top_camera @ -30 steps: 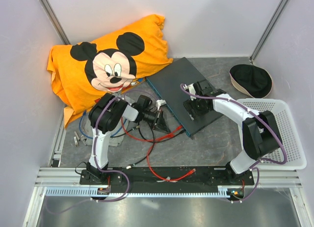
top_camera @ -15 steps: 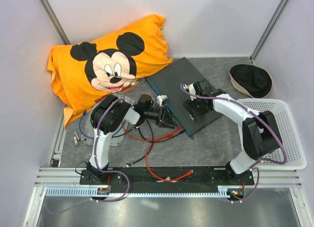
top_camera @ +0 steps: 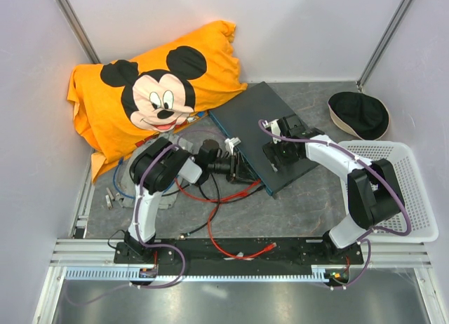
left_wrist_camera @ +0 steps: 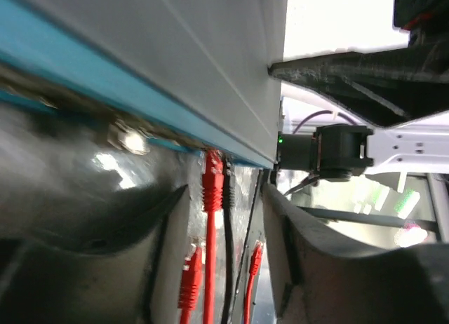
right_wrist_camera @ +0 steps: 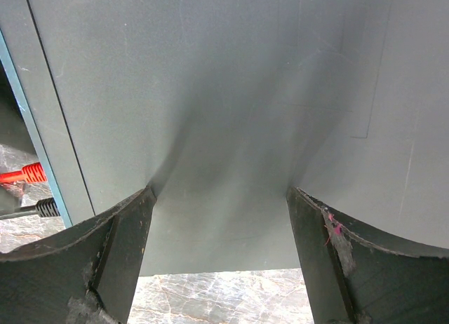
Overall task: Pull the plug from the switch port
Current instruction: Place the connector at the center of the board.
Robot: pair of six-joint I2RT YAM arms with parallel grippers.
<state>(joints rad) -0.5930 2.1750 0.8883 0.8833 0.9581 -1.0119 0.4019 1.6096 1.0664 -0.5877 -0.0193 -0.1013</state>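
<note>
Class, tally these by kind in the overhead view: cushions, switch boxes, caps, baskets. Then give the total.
Orange Mickey Mouse cushion: 1
Flat dark grey metal switch box: 1
Black round cap: 1
White plastic mesh basket: 1
Total: 4

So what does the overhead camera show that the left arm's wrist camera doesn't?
Only overhead: the orange Mickey pillow, the black cap and the white basket. Only the left wrist: close up, a red plug and a black plug seated in the teal face. Both: the switch and loose red cables.
</note>
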